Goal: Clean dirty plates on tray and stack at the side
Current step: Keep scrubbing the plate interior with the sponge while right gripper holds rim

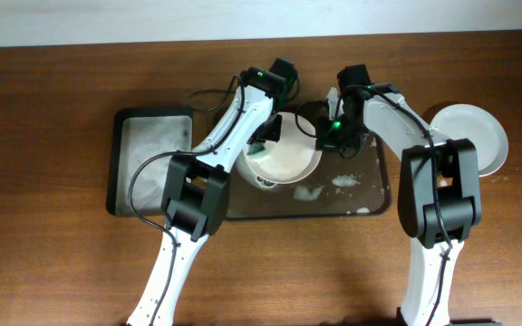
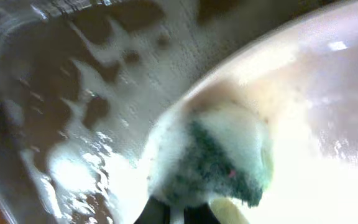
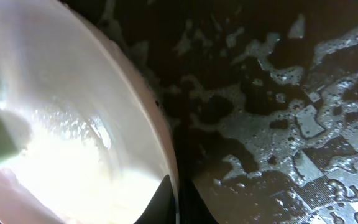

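Observation:
A white plate (image 1: 288,156) is tilted over the dark grey tray (image 1: 370,204). My right gripper (image 1: 326,138) is shut on this plate's right rim (image 3: 166,155). My left gripper (image 1: 268,136) is shut on a foamy green sponge (image 2: 216,165) and presses it against the plate's inner face (image 2: 328,106). Foam on the tray floor peeks out under the held plate. A clean white plate (image 1: 471,136) lies on the table to the right of the tray.
A smaller black tray (image 1: 149,158) with foam stands at the left. Foam patches (image 1: 343,183) lie on the wet tray floor (image 3: 303,124). Cables run behind the arms near the table's far edge.

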### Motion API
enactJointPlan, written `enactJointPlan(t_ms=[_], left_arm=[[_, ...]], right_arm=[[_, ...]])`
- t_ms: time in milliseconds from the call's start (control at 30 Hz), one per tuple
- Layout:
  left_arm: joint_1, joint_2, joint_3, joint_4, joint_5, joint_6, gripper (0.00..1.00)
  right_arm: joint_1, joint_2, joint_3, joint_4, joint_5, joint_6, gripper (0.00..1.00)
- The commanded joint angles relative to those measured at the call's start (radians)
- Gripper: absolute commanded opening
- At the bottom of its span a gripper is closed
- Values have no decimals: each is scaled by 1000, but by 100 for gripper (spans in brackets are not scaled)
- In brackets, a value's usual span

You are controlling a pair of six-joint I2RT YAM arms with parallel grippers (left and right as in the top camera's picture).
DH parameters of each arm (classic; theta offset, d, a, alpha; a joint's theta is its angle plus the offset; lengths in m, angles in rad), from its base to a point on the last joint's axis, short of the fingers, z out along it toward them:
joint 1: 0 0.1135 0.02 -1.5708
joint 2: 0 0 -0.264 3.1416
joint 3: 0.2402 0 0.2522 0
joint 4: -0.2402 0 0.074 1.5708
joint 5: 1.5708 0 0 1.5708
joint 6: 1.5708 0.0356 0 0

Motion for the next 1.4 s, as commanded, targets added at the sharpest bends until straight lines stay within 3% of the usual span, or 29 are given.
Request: enactJointPlan(t_ms=[0,100,400,533,767,933,1367], left_arm=[[12,52,-35,-30,345,111,1],[3,52,-35,-29,488,139,1],[-43,52,-35,-18,538,148,1],[-53,52,-35,5,375,21,1],[-27,52,-35,16,146,-97,1],[-3,52,-35,83,-34,-119,1],[62,52,-35,180,-101,-114,1]], right_arm=[[-8,9,-16,-5,19,-9,4],[-8,9,-16,-5,19,-9,4],[-8,9,-16,-6,19,-9,4],[-8,9,-16,-7,19,-9,4],[-8,9,-16,-7,19,-9,4],[-8,9,-16,-7,19,-9,4],[-8,9,-16,-6,19,-9,4]])
